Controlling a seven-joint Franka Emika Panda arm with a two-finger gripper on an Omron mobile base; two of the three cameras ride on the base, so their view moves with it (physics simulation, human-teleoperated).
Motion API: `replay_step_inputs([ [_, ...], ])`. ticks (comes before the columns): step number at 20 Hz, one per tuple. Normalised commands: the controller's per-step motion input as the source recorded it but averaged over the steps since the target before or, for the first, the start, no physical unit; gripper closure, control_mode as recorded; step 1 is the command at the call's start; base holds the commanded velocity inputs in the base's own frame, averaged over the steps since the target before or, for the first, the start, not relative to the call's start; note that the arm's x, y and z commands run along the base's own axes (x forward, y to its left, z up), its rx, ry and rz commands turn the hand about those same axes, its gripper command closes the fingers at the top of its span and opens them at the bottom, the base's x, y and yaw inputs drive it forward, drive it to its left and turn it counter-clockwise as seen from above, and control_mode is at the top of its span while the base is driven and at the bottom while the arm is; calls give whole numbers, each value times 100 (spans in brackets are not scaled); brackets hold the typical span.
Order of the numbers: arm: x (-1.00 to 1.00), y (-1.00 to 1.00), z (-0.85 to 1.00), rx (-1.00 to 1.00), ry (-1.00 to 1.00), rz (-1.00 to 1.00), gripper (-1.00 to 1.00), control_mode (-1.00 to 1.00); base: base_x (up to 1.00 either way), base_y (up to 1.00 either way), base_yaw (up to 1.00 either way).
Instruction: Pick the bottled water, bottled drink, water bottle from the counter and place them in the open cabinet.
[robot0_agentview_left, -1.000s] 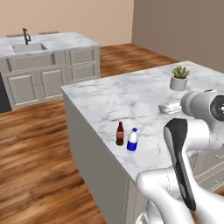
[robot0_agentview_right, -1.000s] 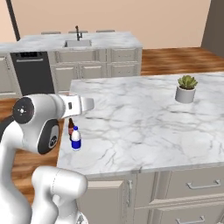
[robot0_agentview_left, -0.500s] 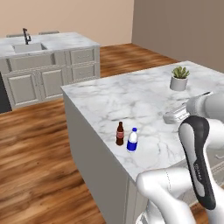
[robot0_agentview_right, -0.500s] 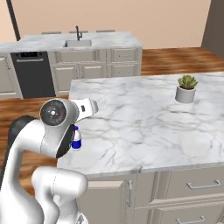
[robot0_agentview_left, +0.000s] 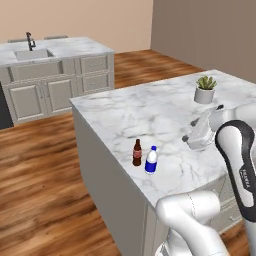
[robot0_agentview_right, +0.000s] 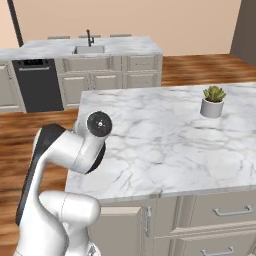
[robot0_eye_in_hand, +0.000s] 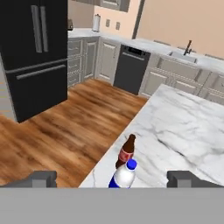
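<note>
Near the left edge of the white marble counter (robot0_agentview_left: 150, 107) stand two bottles side by side. One is the dark brown bottled drink (robot0_agentview_left: 137, 152) with a red label. The other is the small clear bottled water (robot0_agentview_left: 151, 160) with a blue band. My gripper (robot0_agentview_left: 192, 137) hovers above the counter to their right, apart from both. In the hand view the bottled water (robot0_eye_in_hand: 124, 175) is nearest and the bottled drink (robot0_eye_in_hand: 127, 151) stands just behind it. My gripper (robot0_eye_in_hand: 113, 179) is open wide there and holds nothing. The water bottle and the open cabinet are out of view. In the right base view my arm hides the bottles.
A potted plant (robot0_agentview_left: 205, 90) (robot0_agentview_right: 212, 101) sits at the counter's far side. Across the wood floor stands a second marble top with a sink (robot0_agentview_left: 35, 52) (robot0_agentview_right: 90, 48). Beside it is a dark dishwasher (robot0_agentview_right: 37, 90), and a black fridge (robot0_eye_in_hand: 35, 52) stands beyond.
My arm has swung: the elbow has moved right in the left base view and now covers the bottles in the right base view. The hand sank slightly. The bottles have not moved.
</note>
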Motion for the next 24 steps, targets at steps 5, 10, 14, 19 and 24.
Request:
replay_step_inputs([
  [5, 19, 16, -34, 0, 2, 42, -100, -100, 0, 0, 0],
  [10, 7, 16, -25, 0, 0, 29, -100, -100, 0, 0, 0],
  [14, 14, 32, -15, 0, 0, 17, -100, -100, 0, 0, 0],
  [19, 8, 20, -19, 0, 1, 7, -100, -100, 0, 0, 0],
  [24, 18, 22, -12, 0, 0, 1, -100, -100, 0, 0, 0],
])
